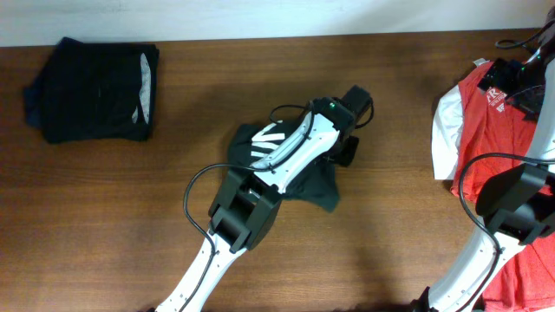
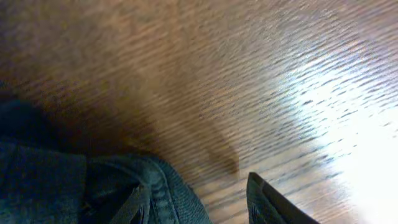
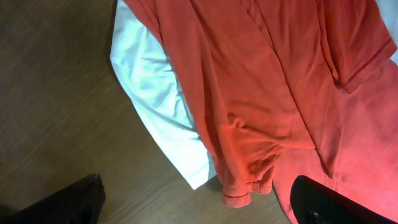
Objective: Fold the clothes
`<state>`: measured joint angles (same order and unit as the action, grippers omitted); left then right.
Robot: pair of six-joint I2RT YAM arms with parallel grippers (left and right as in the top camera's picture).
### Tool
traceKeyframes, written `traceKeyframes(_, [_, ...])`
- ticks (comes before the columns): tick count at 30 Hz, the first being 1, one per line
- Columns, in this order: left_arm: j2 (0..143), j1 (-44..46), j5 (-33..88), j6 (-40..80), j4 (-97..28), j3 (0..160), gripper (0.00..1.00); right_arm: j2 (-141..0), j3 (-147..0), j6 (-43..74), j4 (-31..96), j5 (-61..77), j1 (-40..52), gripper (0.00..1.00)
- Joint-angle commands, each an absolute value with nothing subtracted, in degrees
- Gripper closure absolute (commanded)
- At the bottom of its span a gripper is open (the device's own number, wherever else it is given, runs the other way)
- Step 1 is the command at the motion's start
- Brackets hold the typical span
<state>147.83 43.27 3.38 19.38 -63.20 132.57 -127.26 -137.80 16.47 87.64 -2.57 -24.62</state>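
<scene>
The dark green shirt [image 1: 260,147] with white block lettering lie bunched mid-table, mostly under my left arm. My left gripper [image 1: 348,153] hangs at their right edge. In the left wrist view the gripper [image 2: 208,211] looks open: one finger shows at the right, bare wood in the gap, and the shirt's dark hem [image 2: 124,186] covers the left side. The black garment with pale lining [image 1: 91,91] lies folded at the far left. The red T-shirt with white sleeves [image 1: 490,130] lies at the right. My right gripper [image 1: 520,82] [image 3: 199,208] is open and empty above the T-shirt's edge [image 3: 249,93].
The brown wooden table [image 1: 130,217] has bare wood in front and between the garments. The T-shirt reaches the table's right edge, under my right arm [image 1: 512,208]. Cables run along both arms.
</scene>
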Motion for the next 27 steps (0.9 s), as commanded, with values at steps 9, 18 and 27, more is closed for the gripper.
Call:
traceKeyframes(9, [141.67, 42.54, 6.24, 18.17, -79.96, 157.4, 0.01, -126.8, -138.02, 16.8, 87.64, -3.29, -24.77, 0.01])
traceKeyframes(18, [137.73, 15.62, 13.5, 10.61, -96.73, 155.17, 0.01, -126.8, -138.02, 16.78, 87.64, -3.31, -24.77, 0.01])
traceKeyframes(27, [137.53, 9.45, 5.91, 10.31, -96.73, 130.15, 0.01, -126.8, -138.02, 16.8, 87.64, -3.29, -24.77, 0.01])
